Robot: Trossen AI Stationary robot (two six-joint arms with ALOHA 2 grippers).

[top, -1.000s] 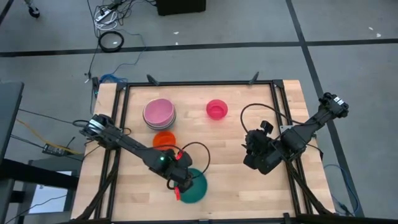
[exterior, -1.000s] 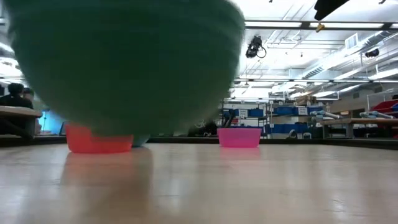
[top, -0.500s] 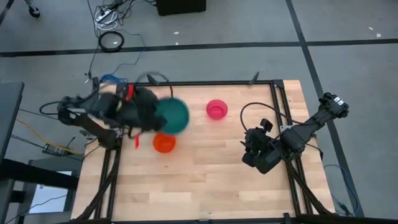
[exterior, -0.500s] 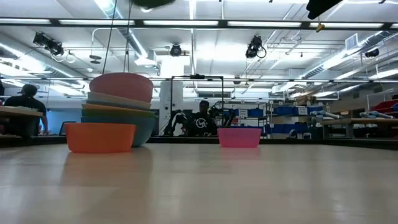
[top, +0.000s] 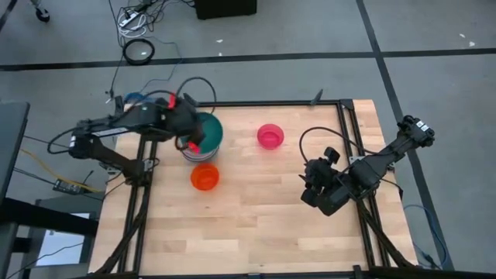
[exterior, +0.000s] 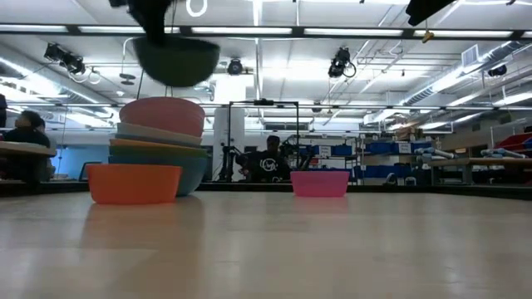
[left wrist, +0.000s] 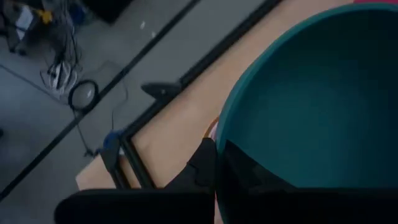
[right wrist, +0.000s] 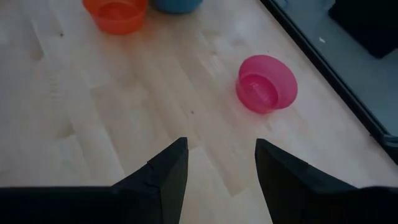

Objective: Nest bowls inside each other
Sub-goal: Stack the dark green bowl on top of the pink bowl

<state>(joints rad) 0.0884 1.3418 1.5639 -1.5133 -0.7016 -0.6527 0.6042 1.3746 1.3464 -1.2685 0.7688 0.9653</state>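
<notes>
My left gripper (top: 192,133) is shut on a teal bowl (top: 208,130), which hangs in the air (exterior: 176,60) over a stack of nested bowls (exterior: 162,137) at the table's far left. The stack's topmost bowl is mauve-pink; in the high view the teal bowl hides most of the stack (top: 194,156). An orange bowl (top: 204,177) stands on its base just in front of the stack. A hot pink bowl (top: 270,136) stands alone at the far middle. My right gripper (top: 316,191) hovers open at the right, holding nothing. My left gripper holds the teal bowl by its rim (left wrist: 217,146), on the side toward the table's left edge. One finger (left wrist: 199,167) is outside the wall and the other (left wrist: 249,174) inside. The fingers slant down from the left. The bowl is lifted clear, mouth up, slightly tilted.
A black frame rail (top: 248,104) runs along the table's far edge and down both sides. The wooden top (top: 256,225) between the bowls and the near edge is bare. In the right wrist view the pink bowl (right wrist: 267,84) lies ahead of the open fingers.
My left gripper has swung from near the table's front edge toward the far left and risen, carrying the teal bowl. The bowl, earlier low close to the near edge, now hangs over the stack. The right arm has kept still.
</notes>
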